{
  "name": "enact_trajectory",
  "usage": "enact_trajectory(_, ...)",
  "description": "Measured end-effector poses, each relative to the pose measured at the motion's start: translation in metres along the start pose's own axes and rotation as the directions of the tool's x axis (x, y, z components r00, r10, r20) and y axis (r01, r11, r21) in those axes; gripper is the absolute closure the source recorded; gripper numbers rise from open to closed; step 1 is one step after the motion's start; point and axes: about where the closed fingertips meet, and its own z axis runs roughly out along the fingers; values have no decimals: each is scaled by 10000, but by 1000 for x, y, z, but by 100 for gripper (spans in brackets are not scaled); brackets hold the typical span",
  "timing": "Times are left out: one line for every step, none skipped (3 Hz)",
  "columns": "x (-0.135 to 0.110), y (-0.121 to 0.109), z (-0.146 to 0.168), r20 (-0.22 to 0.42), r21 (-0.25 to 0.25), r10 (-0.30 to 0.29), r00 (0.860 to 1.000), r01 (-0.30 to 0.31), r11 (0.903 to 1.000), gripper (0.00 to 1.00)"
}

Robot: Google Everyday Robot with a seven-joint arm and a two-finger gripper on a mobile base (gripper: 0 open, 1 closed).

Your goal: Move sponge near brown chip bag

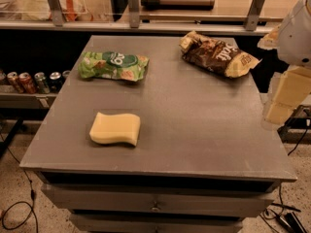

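The sponge is plain pale yellow, and the brown chip bag is dark glossy brown with white lettering and tan-yellow ends. The green snack bag carries a white logo on the grey table. The gripper, at the right edge, looks cream.

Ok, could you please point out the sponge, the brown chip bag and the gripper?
sponge (pixel 115 128): camera view, middle of top face.
brown chip bag (pixel 216 54): camera view, dark middle.
gripper (pixel 279 108): camera view, right of table (pixel 194 120), lower end.

White arm, pale gripper, right edge
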Motion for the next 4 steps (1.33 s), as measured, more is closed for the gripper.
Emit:
enact_trajectory(0,0,0,0,0,0,10000,0,10000,0)
enact_trajectory(-2,-1,1,206,-20,-36,9998,37,10000,0)
enact_trajectory(-9,0,19,918,-498,-161,9956,207,9985,0)
enact_trajectory(-22,5,53,2122,-1389,-235,9769,539,9888,0)
